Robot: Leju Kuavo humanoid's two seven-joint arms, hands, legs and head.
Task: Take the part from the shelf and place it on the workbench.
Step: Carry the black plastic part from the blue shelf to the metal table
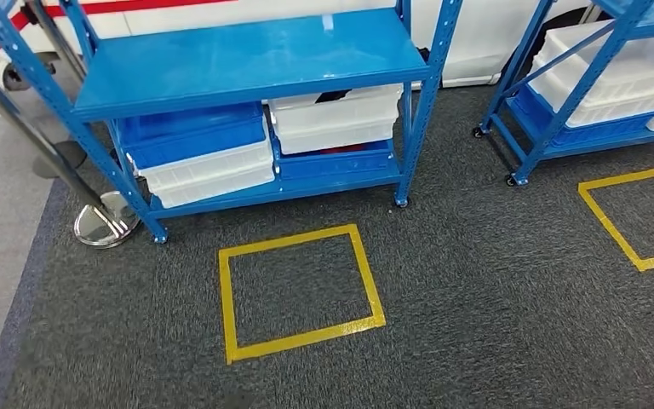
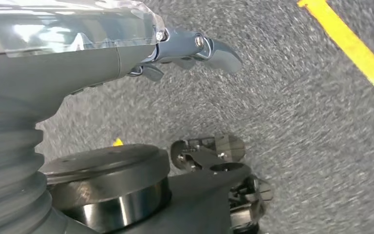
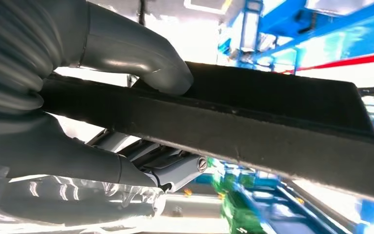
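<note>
The right hand [image 3: 102, 122] clamps a long dark flat part [image 3: 272, 117], thumb above and fingers beneath, while the left hand [image 2: 185, 53] hangs half-curled, holding nothing, above grey carpet [image 2: 297, 122]; carrying the part level should keep it from slipping

Head view: bright, even overhead light, sharp. Glare on blue shelf [image 1: 247, 53] top; carpet [image 1: 477, 298] has soft, faint shadows. Edges bend w/ wide-lens distortion. Left wrist view: carpet streaked w/ motion blur, yellow tape [image 2: 355, 46] soft. Right wrist view: backlit, background blown out white, dark part [image 3: 253, 117] near-silhouette, far racks blurry.
</note>
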